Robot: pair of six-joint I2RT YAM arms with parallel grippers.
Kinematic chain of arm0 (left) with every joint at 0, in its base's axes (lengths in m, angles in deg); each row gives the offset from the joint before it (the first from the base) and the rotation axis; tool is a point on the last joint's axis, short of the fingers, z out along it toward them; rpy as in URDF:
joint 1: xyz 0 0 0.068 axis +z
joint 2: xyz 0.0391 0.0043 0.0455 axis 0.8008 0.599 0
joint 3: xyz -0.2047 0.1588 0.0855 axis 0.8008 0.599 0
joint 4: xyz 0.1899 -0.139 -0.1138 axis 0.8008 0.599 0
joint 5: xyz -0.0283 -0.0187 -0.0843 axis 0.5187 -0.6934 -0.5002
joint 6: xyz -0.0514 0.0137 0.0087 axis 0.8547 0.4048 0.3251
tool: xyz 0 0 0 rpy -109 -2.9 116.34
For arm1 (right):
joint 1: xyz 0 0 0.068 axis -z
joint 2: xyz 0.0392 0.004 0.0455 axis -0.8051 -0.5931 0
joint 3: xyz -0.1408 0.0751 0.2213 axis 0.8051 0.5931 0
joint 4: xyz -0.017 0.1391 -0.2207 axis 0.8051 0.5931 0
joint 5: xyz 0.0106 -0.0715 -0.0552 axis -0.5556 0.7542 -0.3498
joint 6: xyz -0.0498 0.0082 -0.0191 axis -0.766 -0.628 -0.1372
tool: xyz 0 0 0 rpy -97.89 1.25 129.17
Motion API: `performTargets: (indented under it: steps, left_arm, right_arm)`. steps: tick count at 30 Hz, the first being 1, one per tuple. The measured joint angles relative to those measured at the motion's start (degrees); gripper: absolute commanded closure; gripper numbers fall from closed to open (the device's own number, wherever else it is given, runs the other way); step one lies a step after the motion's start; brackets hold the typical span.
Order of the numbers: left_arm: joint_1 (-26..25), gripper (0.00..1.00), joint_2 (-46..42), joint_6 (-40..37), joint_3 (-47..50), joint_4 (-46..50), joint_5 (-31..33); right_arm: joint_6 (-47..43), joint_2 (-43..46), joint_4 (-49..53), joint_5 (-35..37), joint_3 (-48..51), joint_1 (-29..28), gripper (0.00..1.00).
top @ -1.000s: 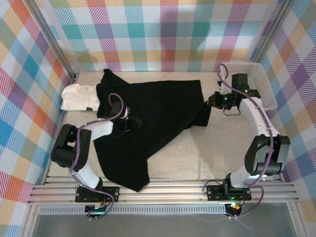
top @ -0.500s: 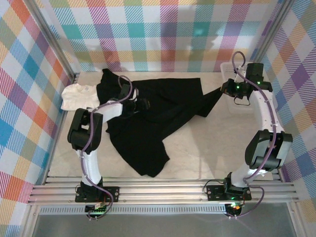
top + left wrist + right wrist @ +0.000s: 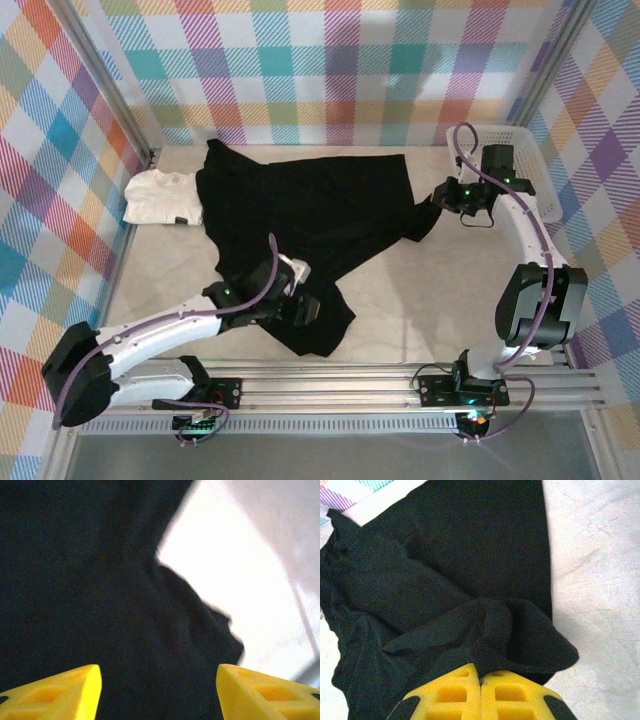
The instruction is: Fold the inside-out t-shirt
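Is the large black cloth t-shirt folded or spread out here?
Spread, not folded: the large black cloth t-shirt lies rumpled across the table, one corner pinched in the shut right claw.

On my feed the desk (image 3: 420, 300) is a pale, faintly marbled slab under even light, with only soft shadows. Plaid panels (image 3: 330, 60) in teal, pink, orange and yellow close it in at 9, 12 and 3 o'clock. Bare metal posts (image 3: 100, 75) slant up the corners at 11 and 1 o'clock. A white slatted basket (image 3: 543, 192) sits on the desk at 2 o'clock, close to the wall. At 6 o'clock I see ribbed aluminium rails (image 3: 340, 385) along the near edge, and below them a dull grey strip (image 3: 350, 445).
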Motion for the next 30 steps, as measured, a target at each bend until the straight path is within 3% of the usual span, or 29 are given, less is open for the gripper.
performTargets:
  steps: [7, 11, 22, 26, 30]
  left_arm:
    - [-15.58, 0.38, 6.69, -5.09, -0.24, 3.8, 4.39]
    - [-20.41, 0.41, 11.5, -7.26, -1.4, 4.31, 7.58]
    - [-22.08, 0.51, 19.67, -7.85, -3.78, 5.33, 13.51]
    - [-22.08, 0.61, 21.29, -6.71, -4.17, 5.46, 13.9]
    - [-22.21, 0.79, 22.18, -5.7, -4.94, 5.46, 13.57]
  right_arm:
    - [-0.02, 1.07, -0.28, -1.57, 0.44, -0.46, 1.0]
    - [-0.02, 2.32, -0.37, -2.14, 0.83, -0.46, 1.0]
    - [-0.02, 2.54, -0.5, -3.74, 1.6, -0.46, 1.0]
    - [-0.04, 2.54, -0.52, -3.85, 1.6, -0.46, 1.0]
    - [-0.02, 2.54, -0.55, -4.26, 1.6, -0.46, 1.0]
